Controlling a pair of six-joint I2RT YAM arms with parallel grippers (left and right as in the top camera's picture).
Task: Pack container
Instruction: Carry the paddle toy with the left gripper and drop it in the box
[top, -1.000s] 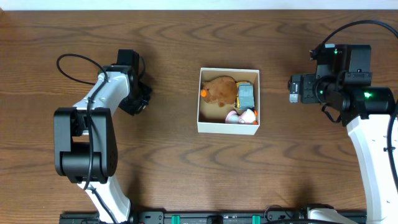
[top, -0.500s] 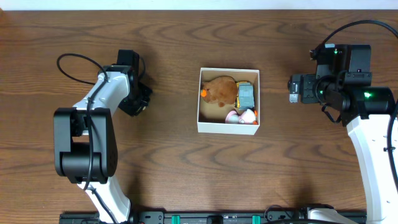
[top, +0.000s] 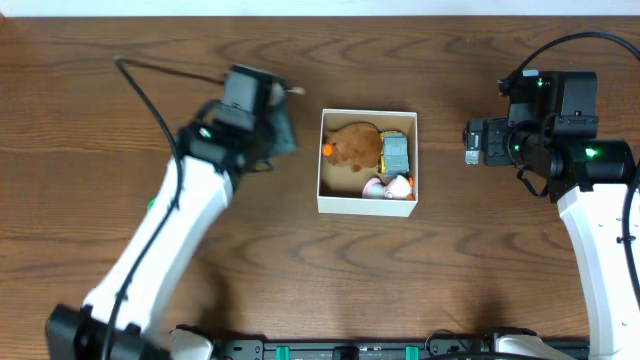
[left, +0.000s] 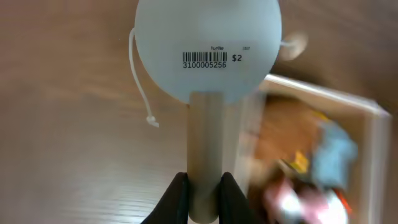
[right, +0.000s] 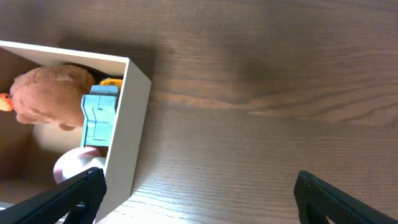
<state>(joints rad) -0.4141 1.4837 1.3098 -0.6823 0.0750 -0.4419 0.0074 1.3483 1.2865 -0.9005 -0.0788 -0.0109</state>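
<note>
Overhead, the container (top: 366, 205) sits at the middle of the worktop (top: 300, 270); it is square, with white walls and a brown inside. A brown plush toy (top: 352, 146) fills its upper left part, with an orange bit at the toy's left edge. A grey-blue block toy (top: 397, 152) lies just beside the plush, against the upper right wall. A pink-and-white toy (top: 392, 187) lies in the lower right corner (too small to make out its shape).

Just left of the container's upper left corner, and apart from it, is the left gripper (top: 272, 128), its arm blurred. From the left wrist, the left gripper (left: 204, 198) has its jaws closed on the tan stem (left: 205, 143) of a pale round-headed toy (left: 208, 43). The stem runs up the frame to the head at the top. The head bears a barcode sticker (left: 211, 59) marked $2, and a white string (left: 140, 81) hangs down its left side. The container's rim (left: 323, 96) shows blurred at the right of that frame.

The right gripper (top: 475, 143) is well to the right of the container, level with its upper half. From the right wrist, the right gripper (right: 200, 180) has its jaws spread wide with only bare worktop between them, and the container's white wall (right: 127, 134) stands at the left of the frame.
</note>
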